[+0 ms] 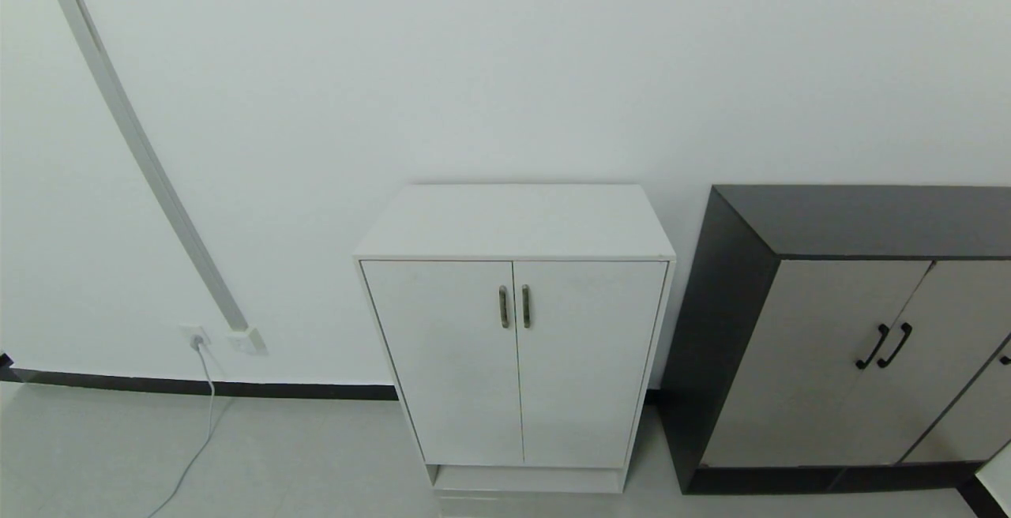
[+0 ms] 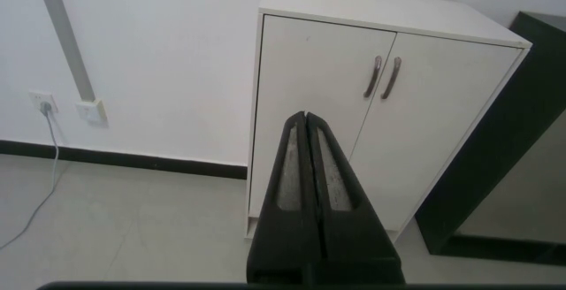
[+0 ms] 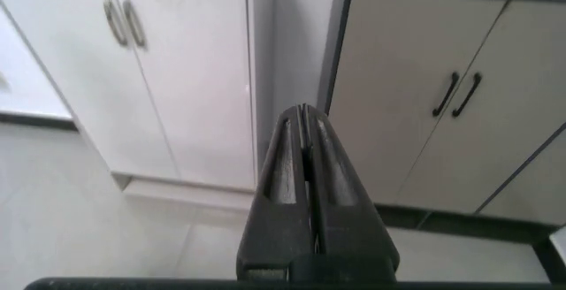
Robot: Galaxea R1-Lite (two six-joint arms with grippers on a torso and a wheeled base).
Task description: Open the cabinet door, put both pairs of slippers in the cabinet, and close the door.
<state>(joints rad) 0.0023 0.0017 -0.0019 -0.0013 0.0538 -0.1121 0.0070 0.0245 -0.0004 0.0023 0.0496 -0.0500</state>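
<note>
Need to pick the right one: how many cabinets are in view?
2. A white cabinet, shut, stands centre against the wall; a dark cabinet stands beside it on the robot's right. Others may lie beyond the frame.

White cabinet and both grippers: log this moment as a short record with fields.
white cabinet: against the wall, both doors shut
handles: two upright bars, side by side at the centre seam
left gripper: fingers shut, empty, apart from the white cabinet
right gripper: fingers shut, empty, apart from both cabinets
dark cabinet: on the white cabinet's right, doors shut
wall socket: on the white cabinet's left, cable plugged in
task stage: door not yet opened
</note>
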